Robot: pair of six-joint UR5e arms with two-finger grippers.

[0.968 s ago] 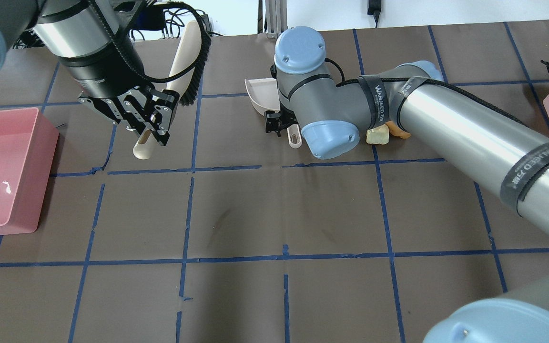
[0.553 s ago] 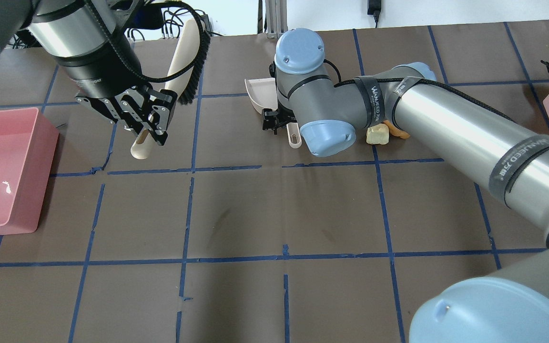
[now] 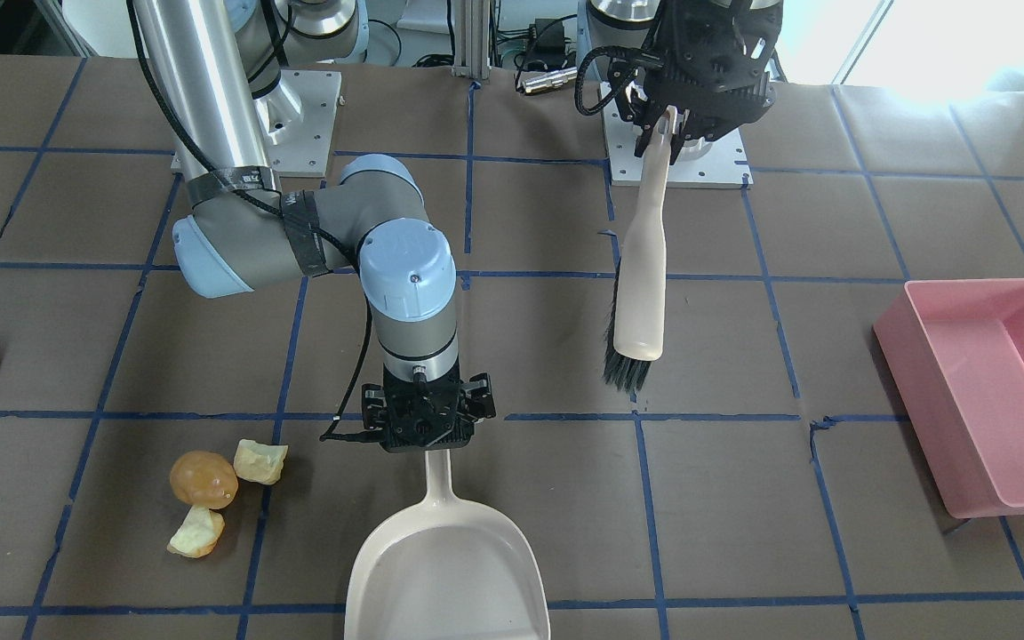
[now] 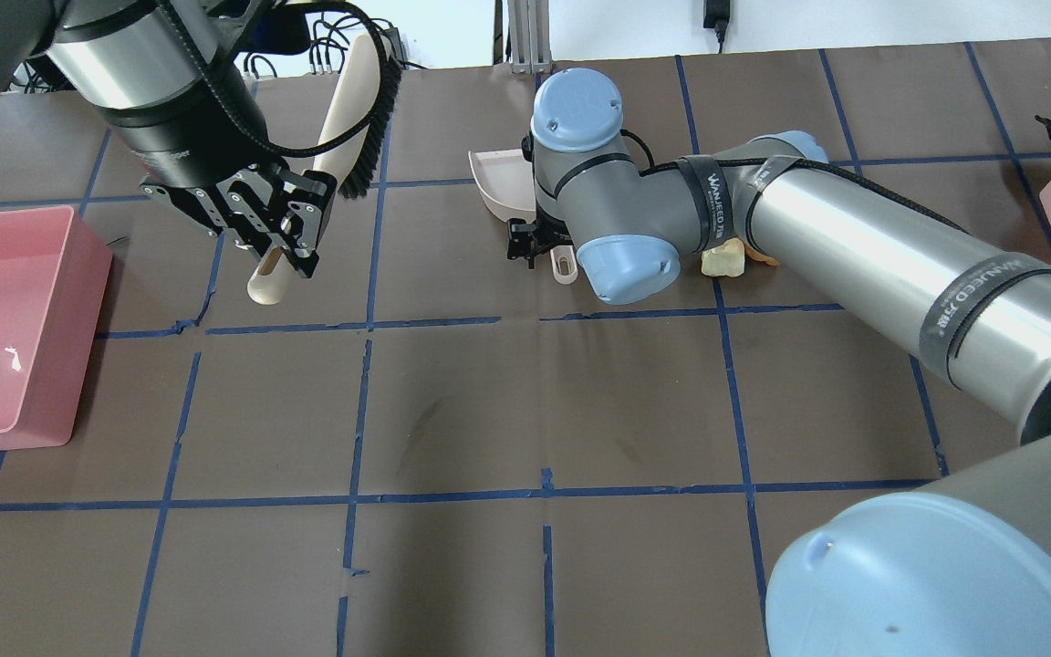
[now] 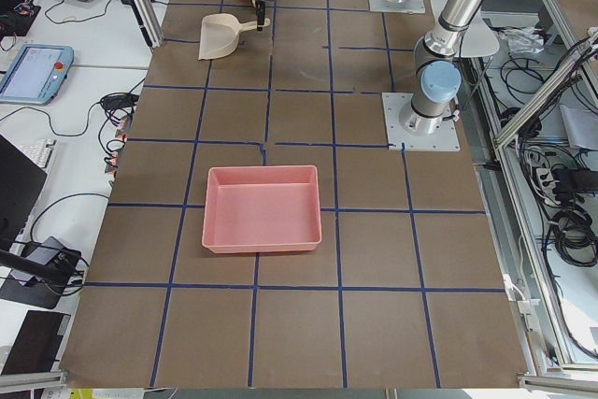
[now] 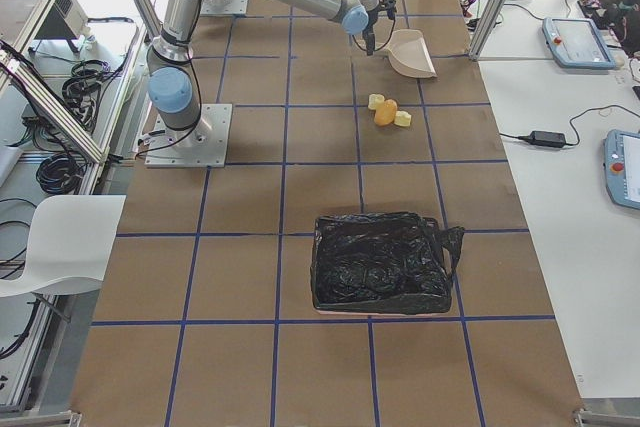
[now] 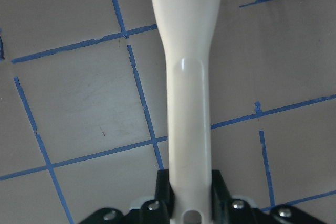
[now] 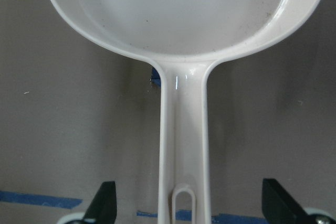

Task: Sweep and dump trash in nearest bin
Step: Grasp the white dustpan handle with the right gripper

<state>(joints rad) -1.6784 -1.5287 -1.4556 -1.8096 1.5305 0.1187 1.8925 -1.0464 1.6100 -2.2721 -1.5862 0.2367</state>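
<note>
Nothing swept yet, you'll note: left gripper (image 3: 668, 124) clamps the cream black-bristled brush (image 3: 641, 276), right gripper (image 3: 428, 436) stands spread astride the handle of the cream plastic dustpan (image 3: 447, 569), and glossy orange ball (image 3: 203, 478) and pale yellow-green chunks (image 3: 260, 461) (image 3: 196, 533) lie loose near the tabletop's (image 3: 832, 551) operator-side edge.

White lettering reading "WANJEED" ran along a black strap (image 4: 722, 199) wrapped round the right arm (image 4: 854, 242) near its wrist joints. A second strap (image 4: 959, 308) farther up the same arm bore the same word, followed by characters too small to read. Pale print on the left arm's black wrist collar (image 4: 181, 153) was only partly visible and unreadable.
</note>
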